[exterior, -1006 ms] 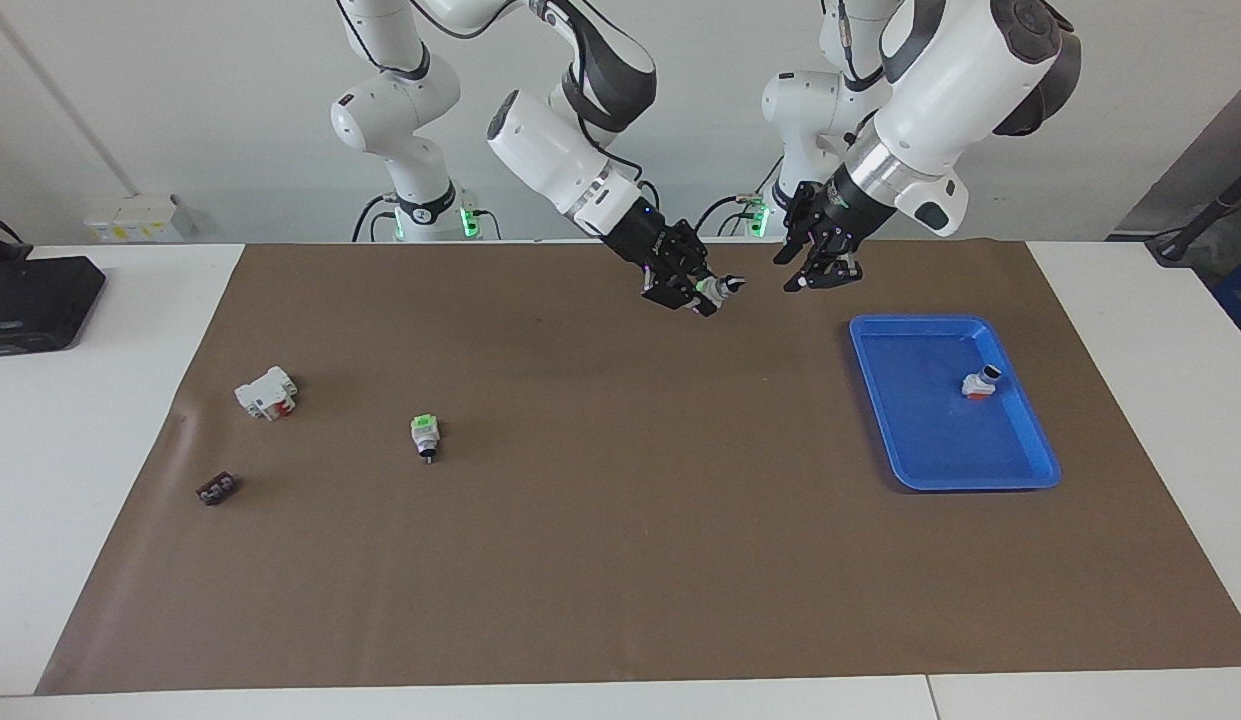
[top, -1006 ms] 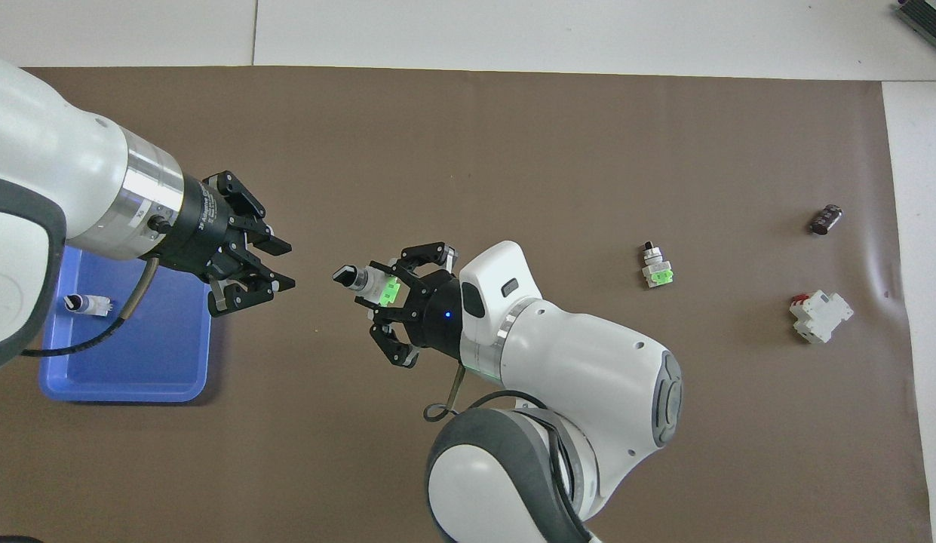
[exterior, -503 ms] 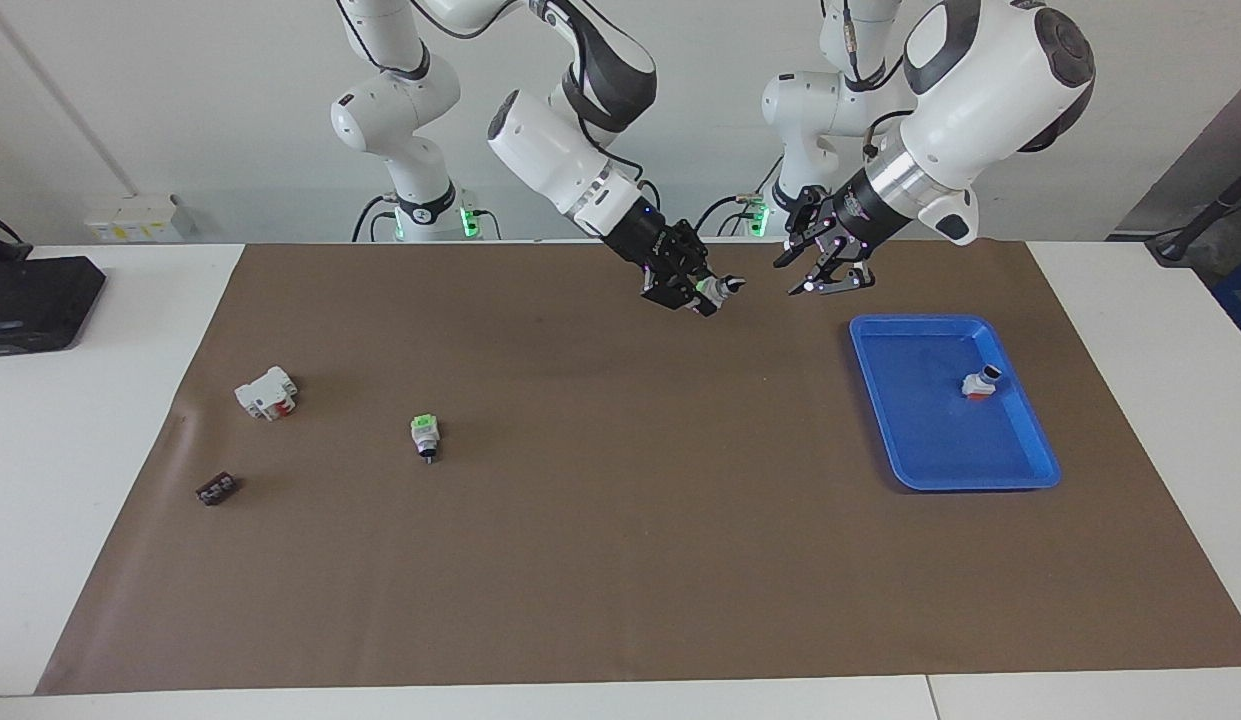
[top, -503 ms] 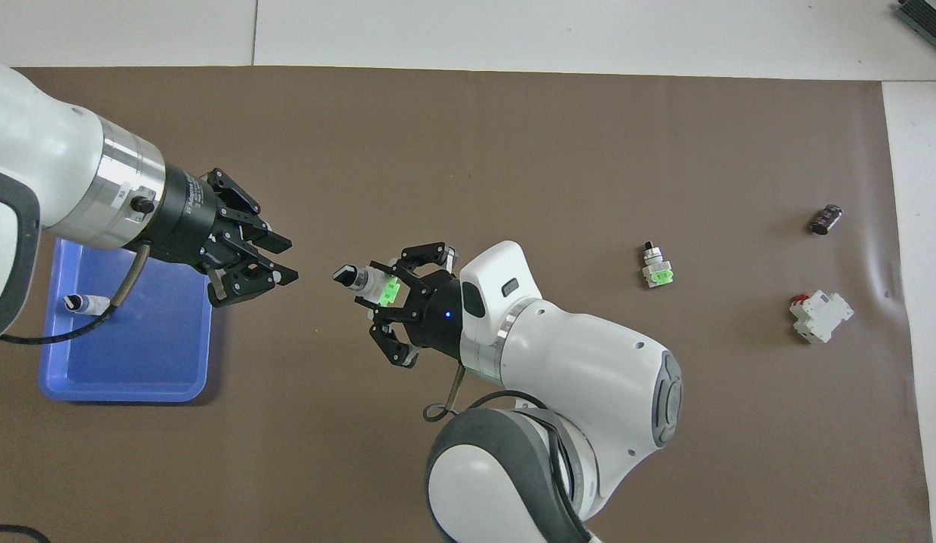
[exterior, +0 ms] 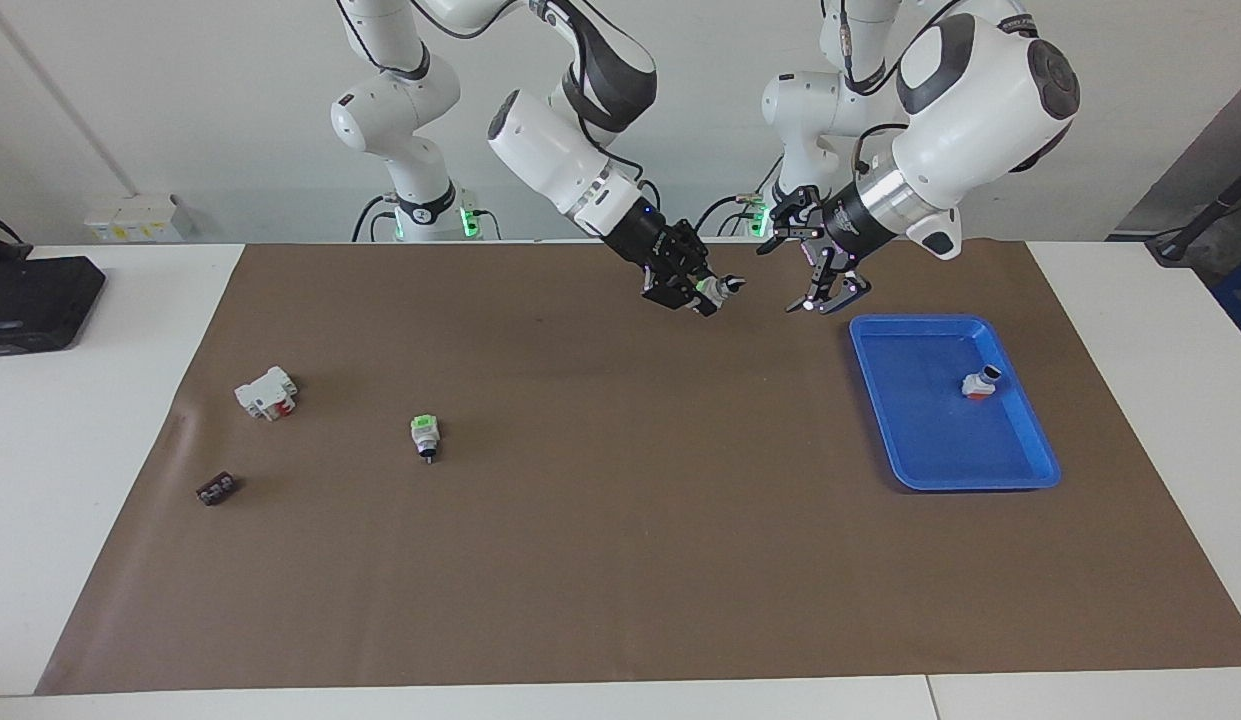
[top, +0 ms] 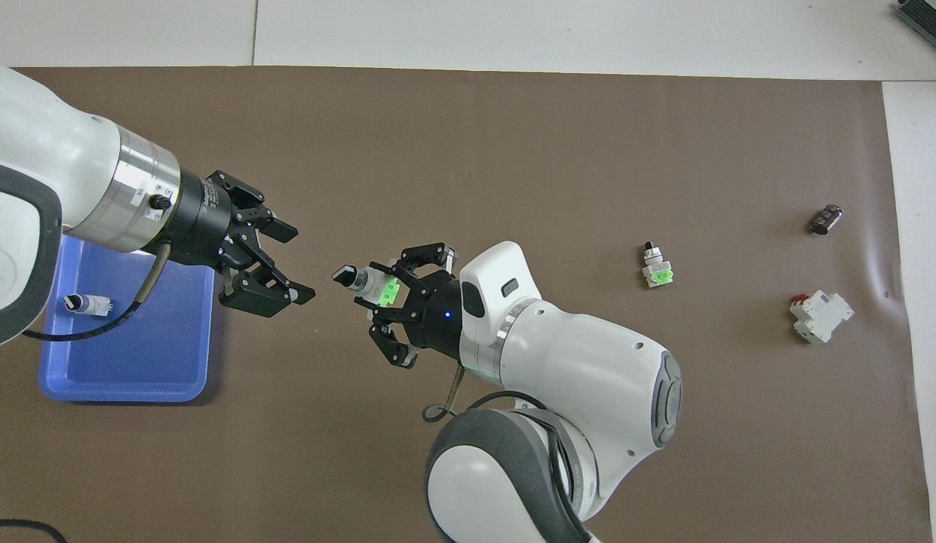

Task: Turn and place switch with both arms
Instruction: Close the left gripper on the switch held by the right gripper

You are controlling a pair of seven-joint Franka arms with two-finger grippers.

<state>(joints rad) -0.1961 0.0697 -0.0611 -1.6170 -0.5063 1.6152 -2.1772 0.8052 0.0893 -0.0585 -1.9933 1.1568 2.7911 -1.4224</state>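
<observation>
My right gripper [top: 387, 290] [exterior: 698, 291] is shut on the switch [top: 366, 281] [exterior: 717, 290] and holds it in the air over the brown mat. The grip is on the switch's white body and green end. Its dark knob points toward my left gripper [top: 293, 261] [exterior: 786, 275]. That gripper hangs open a short gap from the knob, beside the blue tray [top: 128, 392] [exterior: 920, 325], with nothing between its fingers. A second green-ended switch [top: 655, 269] [exterior: 424, 435] lies on the mat toward the right arm's end.
A small red-ended switch [exterior: 980, 383] [top: 87, 304] lies in the tray. A white block with a red part [exterior: 266, 392] [top: 820, 317] and a small dark part [exterior: 216, 489] [top: 825, 219] lie toward the right arm's end. A black box [exterior: 30, 300] sits off the mat.
My left gripper has turned at the wrist, spread its fingers wider and edged closer to the held switch's knob. The right arm and its switch have stayed put.
</observation>
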